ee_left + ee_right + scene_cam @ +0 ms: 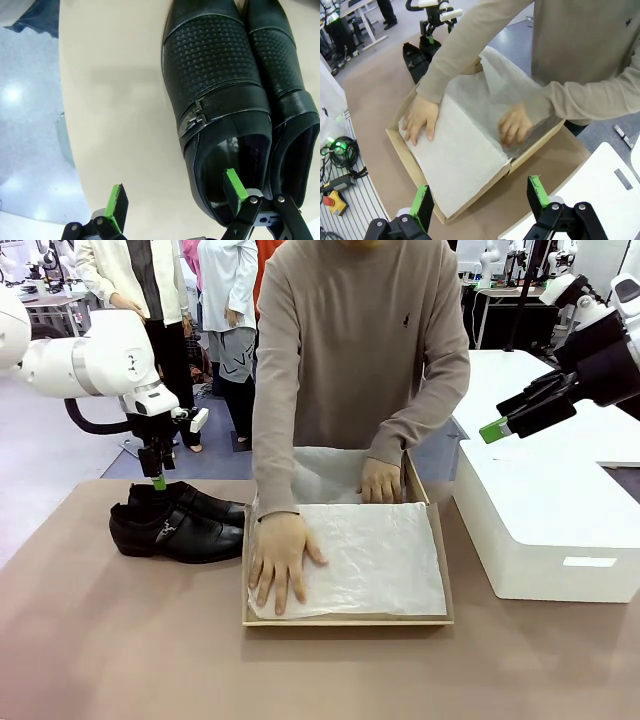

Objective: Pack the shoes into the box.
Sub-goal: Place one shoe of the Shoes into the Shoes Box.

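Brown table (100, 660) is holding the box (345, 620) in the middle, and a person is pressing one hand (283, 560) flat on the white paper (380, 560) inside it. Black shoes (180, 525) are sitting side by side just beside the box, and the left gripper (174, 187) is hanging over them with its fingers spread wide, one tip over a shoe's opening. Up high by the big white box (550, 530), the right gripper (495, 428) is hanging with its fingers spread wide too.
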